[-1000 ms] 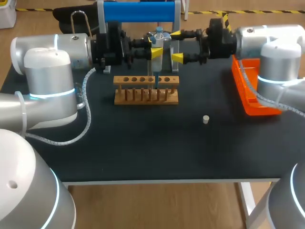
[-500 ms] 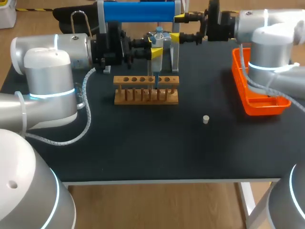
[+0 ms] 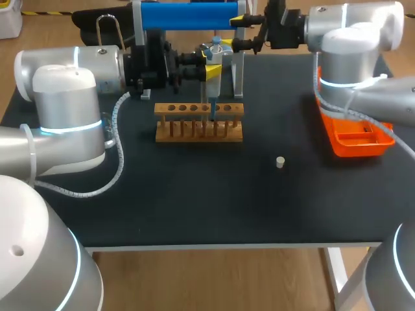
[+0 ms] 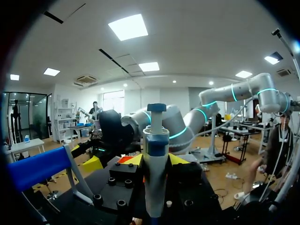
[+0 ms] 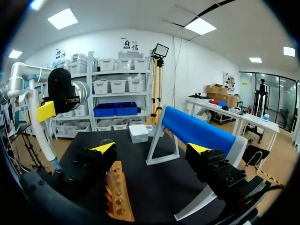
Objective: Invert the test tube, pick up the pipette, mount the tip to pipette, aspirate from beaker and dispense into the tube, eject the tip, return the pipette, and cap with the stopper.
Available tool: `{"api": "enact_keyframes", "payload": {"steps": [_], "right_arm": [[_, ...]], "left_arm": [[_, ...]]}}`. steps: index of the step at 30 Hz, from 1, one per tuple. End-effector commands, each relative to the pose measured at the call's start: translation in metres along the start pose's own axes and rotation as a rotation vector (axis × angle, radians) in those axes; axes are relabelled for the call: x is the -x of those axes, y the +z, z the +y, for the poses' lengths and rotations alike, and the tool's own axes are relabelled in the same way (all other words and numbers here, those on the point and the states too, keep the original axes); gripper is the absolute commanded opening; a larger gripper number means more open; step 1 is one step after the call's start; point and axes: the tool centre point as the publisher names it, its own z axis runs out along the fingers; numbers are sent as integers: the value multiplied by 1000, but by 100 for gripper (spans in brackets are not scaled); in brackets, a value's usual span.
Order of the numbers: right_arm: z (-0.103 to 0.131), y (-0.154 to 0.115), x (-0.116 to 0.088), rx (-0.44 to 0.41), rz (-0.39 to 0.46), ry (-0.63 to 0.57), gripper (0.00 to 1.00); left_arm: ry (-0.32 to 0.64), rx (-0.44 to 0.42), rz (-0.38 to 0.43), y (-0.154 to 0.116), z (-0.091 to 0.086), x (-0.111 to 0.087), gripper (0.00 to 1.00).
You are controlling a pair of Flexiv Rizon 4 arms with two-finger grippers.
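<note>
**labrat_k:** Where's the pipette (image 3: 216, 46) sitting right now?

**tubes4days:** It's upright in the left gripper (image 3: 211, 63), fingers clamped on its body from both sides. The tip hangs over the wooden rack (image 3: 198, 129), far middle of the table. Can't tell if it's actually inside a tube.

**labrat_k:** Tricky to hold?

**tubes4days:** I'd guess light, stiff, smooth plastic, so it could twist. Grip the thick body, never the plunger or the thin tip. The right gripper (image 5: 151, 149) is spread wide and empty, far right. The stopper (image 3: 280, 162) lies alone, near right. It's tiny and probably rolls, so pinch its sides.
</note>
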Motion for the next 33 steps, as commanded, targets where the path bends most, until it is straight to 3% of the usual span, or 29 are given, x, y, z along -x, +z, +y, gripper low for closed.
{"api": "enact_keyframes", "payload": {"steps": [1, 15, 33], "right_arm": [[1, 9, 4, -16, -10, 1, 100], [5, 29, 18, -57, -50, -14, 100], [12, 46, 21, -75, -58, -26, 100]], "left_arm": [[-1, 2, 1, 0, -1, 0, 0], [-1, 2, 1, 0, -1, 0, 0], [-1, 2, 1, 0, -1, 0, 0]]}}
